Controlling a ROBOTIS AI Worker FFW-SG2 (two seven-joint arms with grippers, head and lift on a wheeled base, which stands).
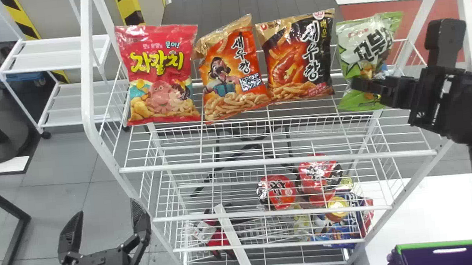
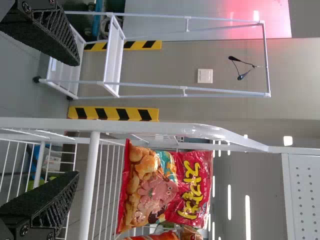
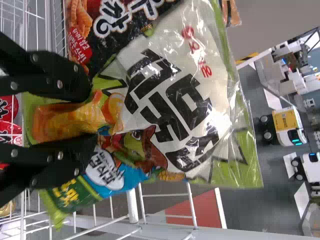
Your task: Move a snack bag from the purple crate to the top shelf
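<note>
**Green bag up on the top shelf and held at two o'clock!**

Largest first: the white wire rack (image 1: pixel 92 90) is seen filling the middle of the head view, its top shelf (image 1: pixel 264 161) bounded by a front rail, by which anything set there should be kept from sliding out. At four o'clock, well below that rail, the purple crate (image 1: pixel 438 258) is spotted.

On to the row! The red octopus-print snack bag (image 1: pixel 159 81) is stood between ten and eleven o'clock, the orange snack bag (image 1: pixel 230 74) at twelve, the black-and-orange shrimp snack bag (image 1: pixel 294 62) between one and two. All are set upright, faces outward, presumably so that each can be seen and room left alongside.

And the green-and-white snack bag (image 1: pixel 366 42): it is lined up at the row's two o'clock end, pinched low by the right gripper (image 3: pixel 92 117), its bulge caught between two fingers, probably so it can be steadied upright until let go. A tip-over could be caused by a hasty release.

At eight o'clock the left gripper (image 1: pixel 107 207) is parked, spread wide and empty. Smallest, at five: red-lidded noodle cups (image 1: pixel 276 192), kept lower down.
</note>
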